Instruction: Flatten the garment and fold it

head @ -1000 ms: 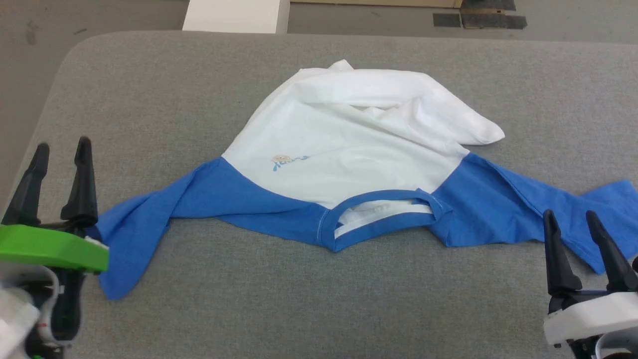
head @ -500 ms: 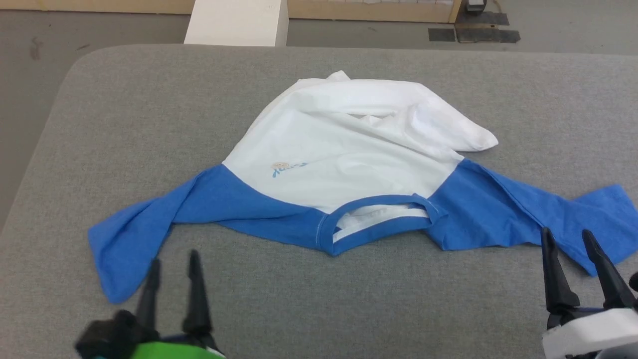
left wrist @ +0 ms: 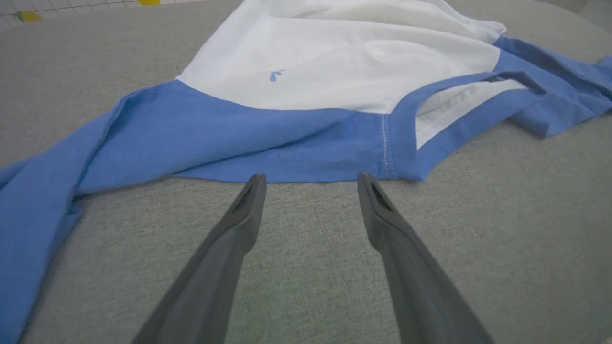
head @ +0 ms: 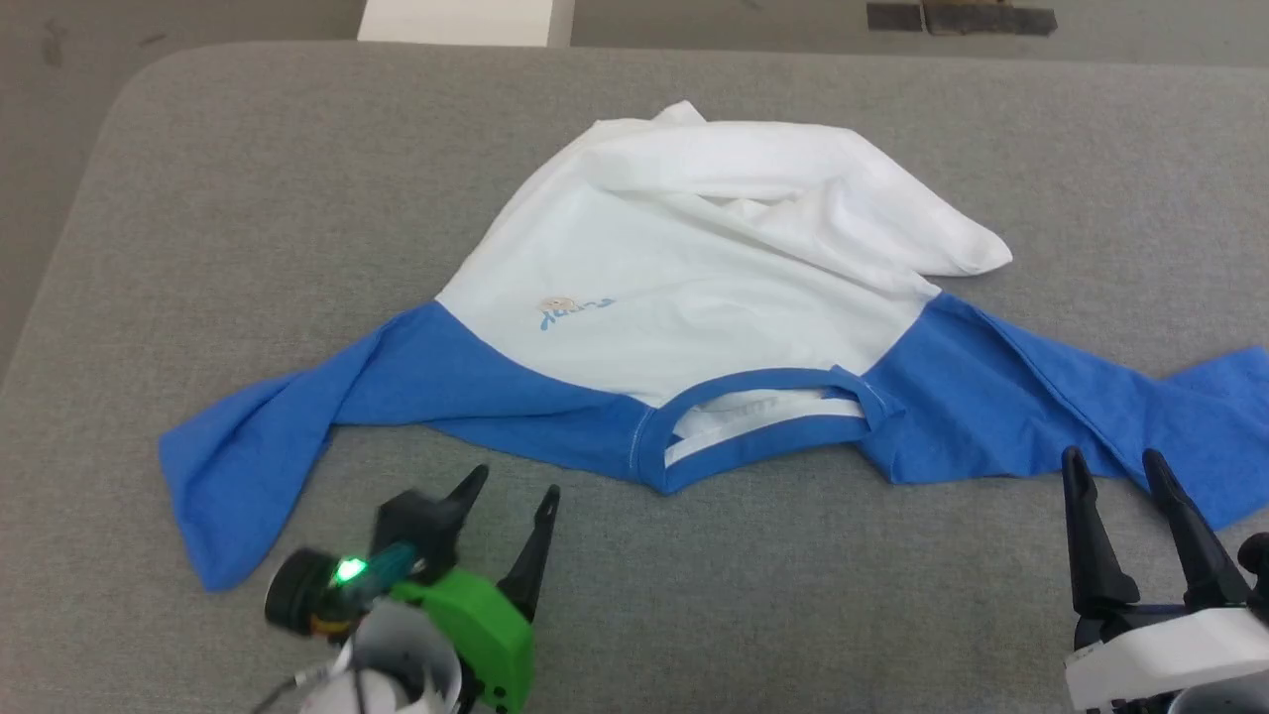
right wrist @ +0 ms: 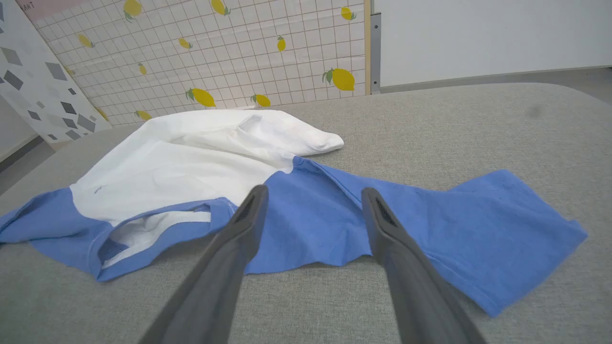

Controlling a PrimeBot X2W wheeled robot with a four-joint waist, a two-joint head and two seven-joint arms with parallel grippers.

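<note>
The garment (head: 684, 288) lies on the grey table (head: 248, 178), neckline toward me, blue sleeves spread left and right, its white body bunched and folded over at the far side. My left gripper (head: 514, 488) is open, just short of the near edge of the left shoulder, tips pointing at the blue cloth (left wrist: 287, 143) beside the neckline (left wrist: 406, 138). Open too, my right gripper (head: 1110, 468) hovers at the near edge of the right sleeve (right wrist: 430, 220). Neither gripper holds anything.
The grey padded table has a rounded far-left corner (head: 149, 74). Beyond it the floor carries a white block (head: 461, 20) and dark tape patches (head: 962, 15). A lemon-print tiled panel (right wrist: 229, 52) stands behind the table in the right wrist view.
My left gripper has swung from the far left edge in toward the middle, up to the left shoulder near the neckline. The right gripper has barely moved. The camera has shifted slightly.
</note>
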